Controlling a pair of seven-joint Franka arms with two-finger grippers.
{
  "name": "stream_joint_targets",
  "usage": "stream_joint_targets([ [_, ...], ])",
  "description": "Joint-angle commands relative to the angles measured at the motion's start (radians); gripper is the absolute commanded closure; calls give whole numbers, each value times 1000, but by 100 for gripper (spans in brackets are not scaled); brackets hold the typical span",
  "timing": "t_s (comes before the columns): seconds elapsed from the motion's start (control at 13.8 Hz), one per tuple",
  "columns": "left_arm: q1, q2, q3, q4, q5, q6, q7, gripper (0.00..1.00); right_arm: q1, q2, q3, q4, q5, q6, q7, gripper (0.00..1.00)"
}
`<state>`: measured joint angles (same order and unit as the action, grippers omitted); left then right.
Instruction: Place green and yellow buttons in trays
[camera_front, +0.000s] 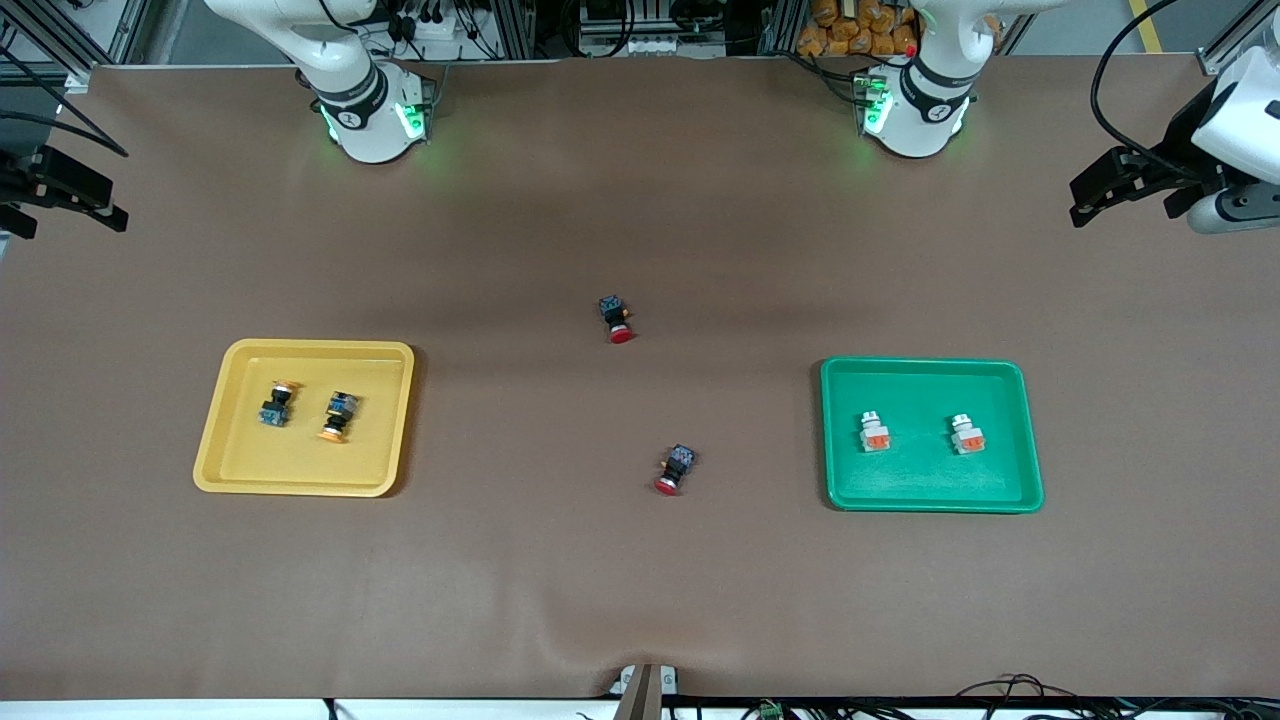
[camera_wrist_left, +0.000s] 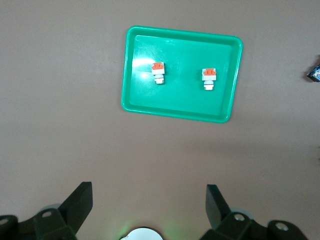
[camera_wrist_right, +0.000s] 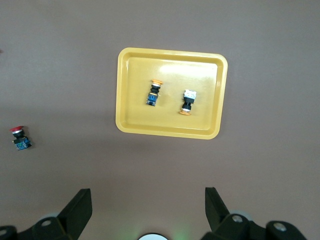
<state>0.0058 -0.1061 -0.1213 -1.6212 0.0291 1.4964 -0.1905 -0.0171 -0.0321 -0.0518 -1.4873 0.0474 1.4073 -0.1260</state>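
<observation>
While both arms wait high, left gripper (camera_wrist_left: 145, 207) and right gripper (camera_wrist_right: 145, 207) spread wide, empty: two white-grey orange-block buttons (camera_front: 875, 432) (camera_front: 966, 435) lie in green plastic tray (camera_front: 1015, 440); two black-and-blue orange-capped buttons (camera_front: 276, 402) (camera_front: 339, 416) in yellow tray (camera_front: 230, 440); two red-capped switches (camera_front: 617, 318) (camera_front: 677, 469) mid-table.

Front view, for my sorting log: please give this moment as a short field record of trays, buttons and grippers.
yellow tray: toward the right arm's end; holds two black-and-blue buttons with orange-yellow caps
green tray: toward the left arm's end; holds two white-grey buttons with orange blocks
red-capped switches: two, on the bare table between the trays
left gripper: open, empty, raised at the table's edge
right gripper: open, empty, raised at the table's edge
sorting: looks unfinished
</observation>
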Motion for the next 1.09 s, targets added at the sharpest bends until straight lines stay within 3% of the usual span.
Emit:
stream_joint_targets([
  [0.0,10,-30,-6,-17,2,-10,3,0,5,-34,-7,-36,14,18,-20,0],
  [1.02,11,2,-6,30,34,-30,20,0,13,-31,0,-37,19,15,-20,0],
])
